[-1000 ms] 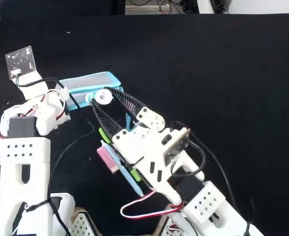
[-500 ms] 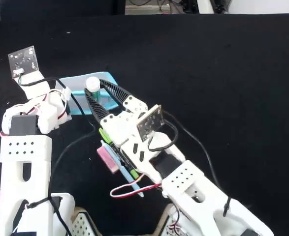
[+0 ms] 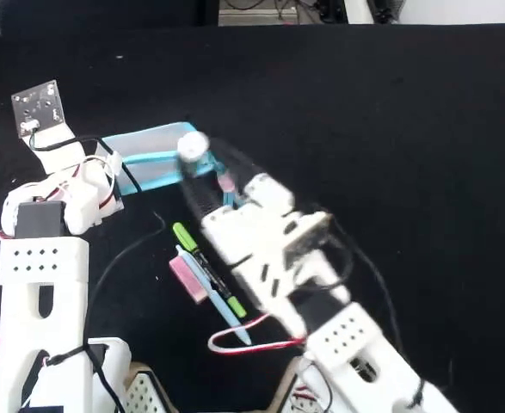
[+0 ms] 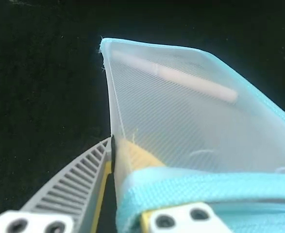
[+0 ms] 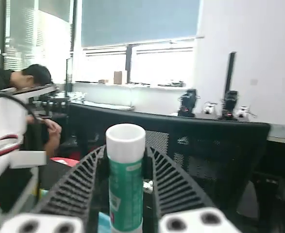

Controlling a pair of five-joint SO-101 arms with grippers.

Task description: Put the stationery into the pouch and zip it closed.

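The left gripper was clamped on one short end of the pouch, holding its light blue edge pinched between a grey ribbed finger and a yellow-padded one. The pouch lay on the black table in front of the left arm, with its long side running away from that gripper toward the middle of the table. Through its see-through mesh side a thin white stick showed (inside it or behind it, I could not tell).

The right gripper was closed on the glue stick, its two black ribbed fingers pressing the green body from either side, and the white cap stood out past the fingertips. From above, that cap sat over the far end of the pouch; the blur there hid whether the stick touched the pouch.

The rest of the stationery lay on the table between the two arms, its far end just short of the pouch. A green marker and a blue pen lay side by side at the same slant, close together. A pink eraser sat just beside the pen, on the side toward the left arm.
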